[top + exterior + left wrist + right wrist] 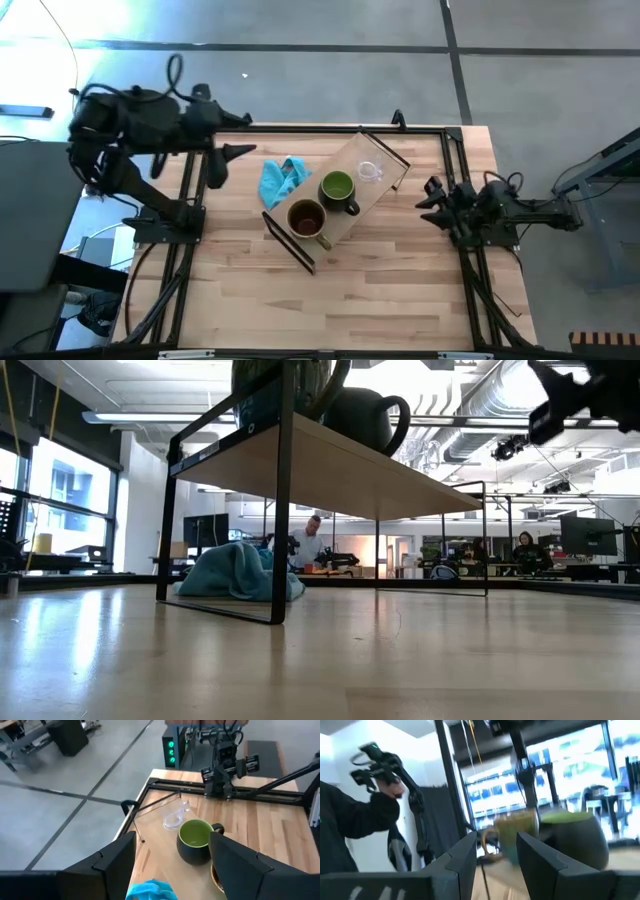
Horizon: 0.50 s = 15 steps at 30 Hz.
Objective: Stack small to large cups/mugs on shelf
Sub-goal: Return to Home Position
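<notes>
On shelf: clear glass cup, green mug, brown mug, upright, ranked smallest to largest. Left gripper near blue cloth, right gripper at right edge of table: both parted, empty, clear of shelf; placing judged complete.

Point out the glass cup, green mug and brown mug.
glass cup (370, 171): high view, on its clear rim.
green mug (337, 185): high view, on its green inside.
brown mug (305, 217): high view, on its dark inside.
</notes>
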Tool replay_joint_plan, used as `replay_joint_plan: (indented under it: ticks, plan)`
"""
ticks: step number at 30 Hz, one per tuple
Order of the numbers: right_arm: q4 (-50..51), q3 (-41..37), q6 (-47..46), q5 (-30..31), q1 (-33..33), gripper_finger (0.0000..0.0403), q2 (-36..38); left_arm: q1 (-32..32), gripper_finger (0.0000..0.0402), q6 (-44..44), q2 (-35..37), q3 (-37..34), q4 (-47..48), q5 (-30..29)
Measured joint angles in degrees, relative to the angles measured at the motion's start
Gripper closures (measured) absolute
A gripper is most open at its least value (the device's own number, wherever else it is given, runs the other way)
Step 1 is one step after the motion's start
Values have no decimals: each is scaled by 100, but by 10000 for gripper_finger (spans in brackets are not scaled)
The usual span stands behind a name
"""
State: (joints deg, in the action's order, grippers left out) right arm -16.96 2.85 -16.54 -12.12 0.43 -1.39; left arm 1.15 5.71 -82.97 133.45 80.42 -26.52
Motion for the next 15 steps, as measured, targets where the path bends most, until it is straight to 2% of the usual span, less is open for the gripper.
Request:
replay_joint_plan:
  ticks: [7,15]
  plan:
    - [-424,2,463,-10,0,272,-4,0,165,-374,260,0,-91,431]
    - [-827,2,1082,-20,0,272,-4,0,165,-1114,341,-1,-587,1459]
